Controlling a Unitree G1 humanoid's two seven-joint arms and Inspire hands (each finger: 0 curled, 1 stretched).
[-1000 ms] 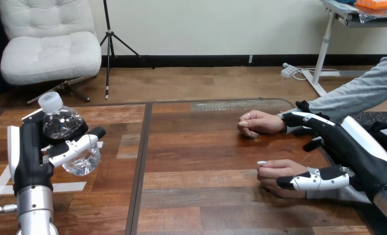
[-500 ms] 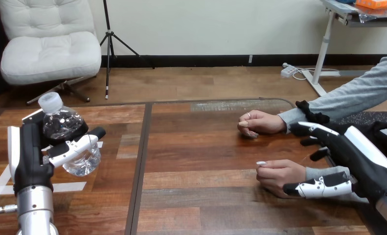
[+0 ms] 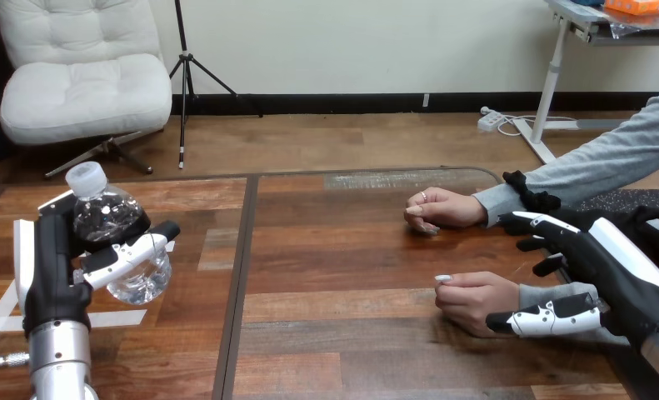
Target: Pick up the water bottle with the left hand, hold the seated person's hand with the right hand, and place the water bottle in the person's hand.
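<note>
While the left hand [image 3: 55, 275] keeps its fingers and thumb curled round the clear plastic water bottle with a white cap [image 3: 113, 225], raised at the view's left over the brown wooden surface [image 3: 342, 250], the right hand [image 3: 617, 271] has shifted. A second ago its fingers reached in by the wrist of the person's far hand [image 3: 442, 208]. Now it sits drawn back beside the person's nearer hand [image 3: 474, 300], fingers spread and uncurled above that wrist, thumb along its near side. Nothing is clasped yet. The hold looks to be lining up, with the bottle still well apart.
</note>
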